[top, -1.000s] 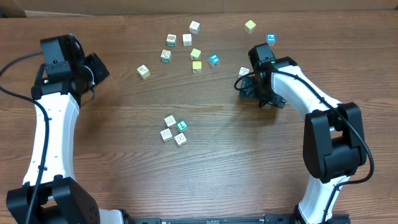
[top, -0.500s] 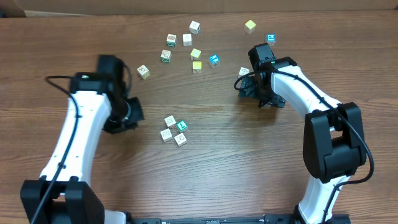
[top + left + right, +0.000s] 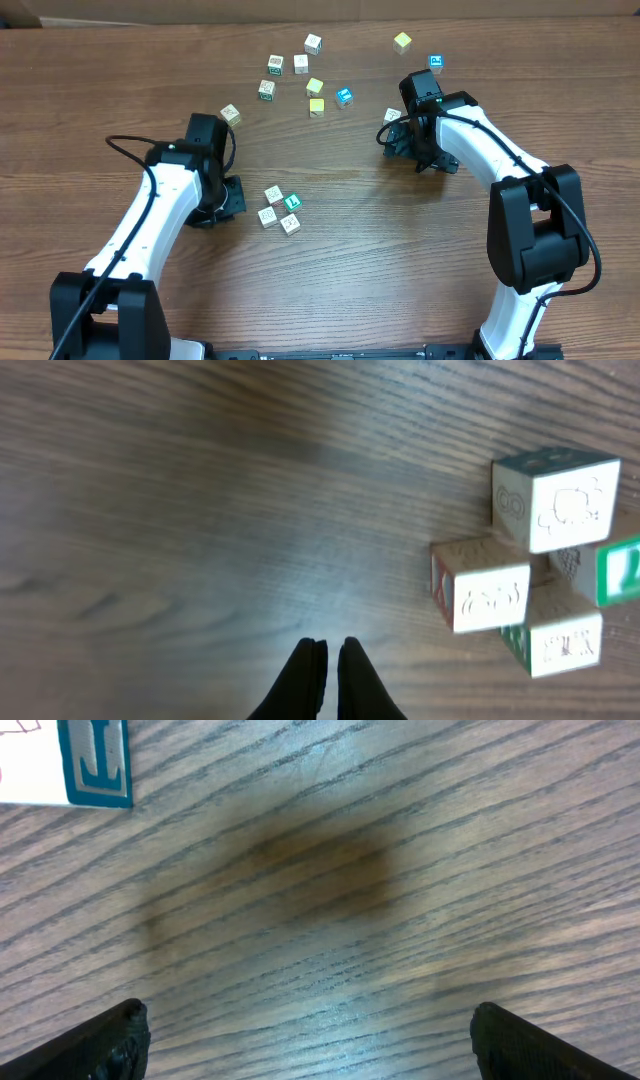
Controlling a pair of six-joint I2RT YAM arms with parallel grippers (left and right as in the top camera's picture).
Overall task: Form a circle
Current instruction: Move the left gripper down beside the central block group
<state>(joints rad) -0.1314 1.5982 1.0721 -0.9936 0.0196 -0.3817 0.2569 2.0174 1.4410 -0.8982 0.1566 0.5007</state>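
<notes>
The circle (image 3: 280,209) was a tight knot of four tiny cubes on the wooden bench (image 3: 330,290). The cubes were whitish with printed faces. In the left wrist view the top cube (image 3: 555,500) showed a pale outline drawing on its white side and a dark teal top. The cube nearest the jaws (image 3: 480,585) carried a faint line figure and a reddish edge. The green-faced cube (image 3: 620,570) sat on the far side, cut by the frame edge, and the lowest cube (image 3: 560,640) had small dark print. They seemed to touch one another at their corners, though the view was too soft to be sure of every joint.

The left jaws were pressed together, tip against tip, with nothing between them. The circle lay ahead of those tips and off to the right side of the wrist view, close but apart from them. From overhead it sat just beside the left jaws, on the side toward the middle of the bench.

The right jaws stood wide, holding nothing, with only bare wood grain between the two tips. A white cube with a blue printed face (image 3: 65,760) lay beyond them, toward the left tip. The circle was well apart from these jaws.

Loose cubes lay scattered beyond both pairs of jaws, among them a yellow cube (image 3: 402,41) and a blue cube (image 3: 344,96)
</notes>
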